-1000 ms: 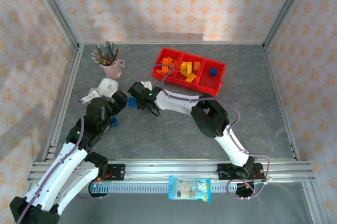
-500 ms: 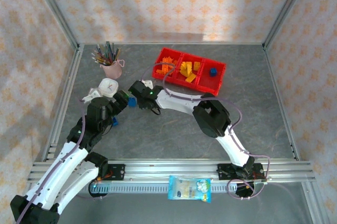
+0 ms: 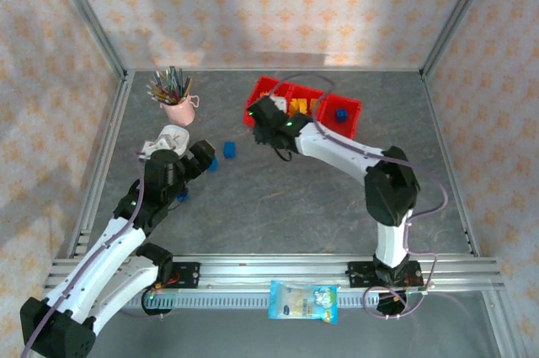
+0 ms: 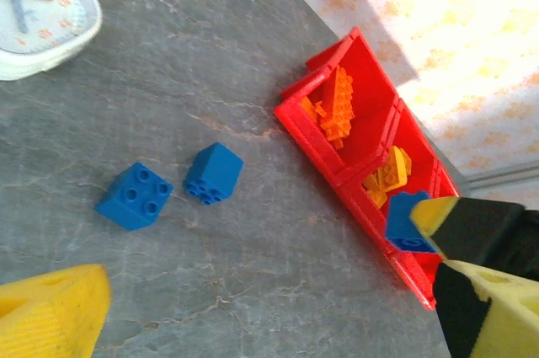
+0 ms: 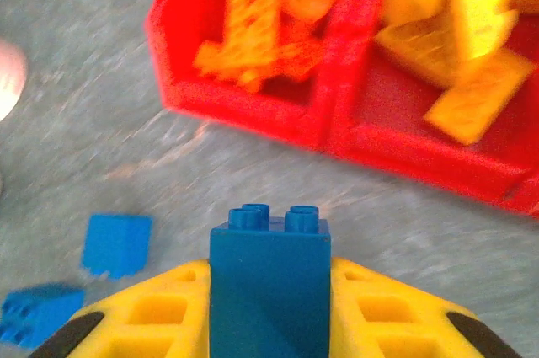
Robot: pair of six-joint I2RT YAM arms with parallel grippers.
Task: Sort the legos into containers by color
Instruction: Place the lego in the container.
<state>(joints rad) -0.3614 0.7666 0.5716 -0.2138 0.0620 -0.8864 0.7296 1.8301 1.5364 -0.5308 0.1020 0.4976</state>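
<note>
Blue brick [image 5: 269, 278], studs up, clamped between the yellow fingers of the right end effector [image 5: 269, 316], which is closed on it above the grey surface [image 5: 101, 97], just short of the orange-filled end of the red tray [image 5: 253, 118]. Overhead, the right end effector [image 3: 264, 114] sits at the left end of the tray [image 3: 349, 133]. The compartment that already has a blue brick inside [image 3: 340, 114] lies at the opposite end, beyond the yellow pieces [image 3: 300, 107]. The carry therefore probably runs rightward along the tray's long axis. One loose blue brick [image 4: 135, 196] and a second [image 4: 214, 173] rest on the surface near the left end effector [image 4: 261, 248]. Its fingers are spread wide and empty, and that arm is nearer to them.
</note>
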